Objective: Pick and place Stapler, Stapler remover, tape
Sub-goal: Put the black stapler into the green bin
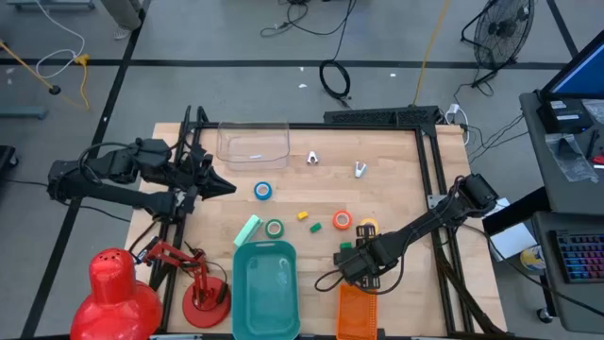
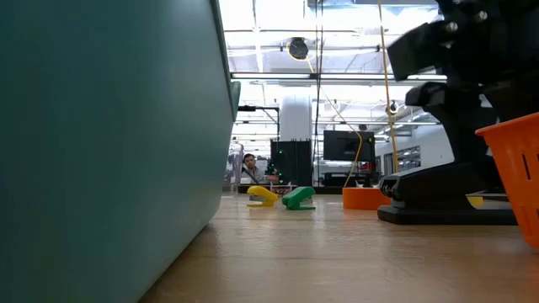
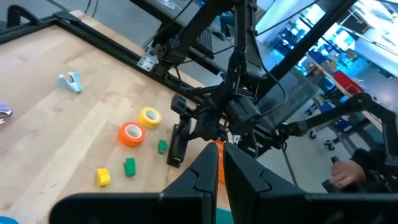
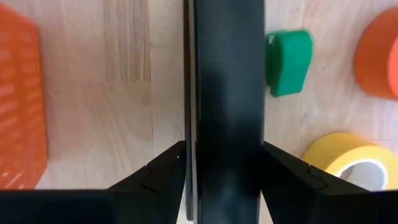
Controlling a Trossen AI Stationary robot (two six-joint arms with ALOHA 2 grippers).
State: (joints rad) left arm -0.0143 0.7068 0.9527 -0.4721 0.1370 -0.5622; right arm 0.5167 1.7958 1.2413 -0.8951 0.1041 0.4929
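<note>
A black stapler (image 4: 227,74) lies flat on the wooden table, near the orange basket (image 1: 358,314). My right gripper (image 4: 224,155) points down over it, open, with one finger on each long side of the stapler. Beside it lie the yellow tape (image 4: 348,158) and the orange tape (image 1: 342,220). The green tape (image 1: 274,228) and blue tape (image 1: 263,191) lie farther left. Two staple removers (image 1: 311,158) (image 1: 360,169) rest near the far edge. My left gripper (image 1: 222,186) waits shut above the table's left side. My right gripper comes from above with its fingers (image 4: 163,171) astride the stapler's long sides (image 4: 189,124), lying across the stapler. I cannot tell whether the fingers touch it. The stapler lies flat on the table.
A teal bin (image 1: 265,288) stands at the near edge, left of the orange basket. A clear tray (image 1: 253,144) sits at the far edge. Small green and yellow staplers (image 1: 315,226) (image 1: 303,215) and a pale green thing (image 1: 247,229) lie mid-table. A red lamp (image 1: 115,293) stands near left.
</note>
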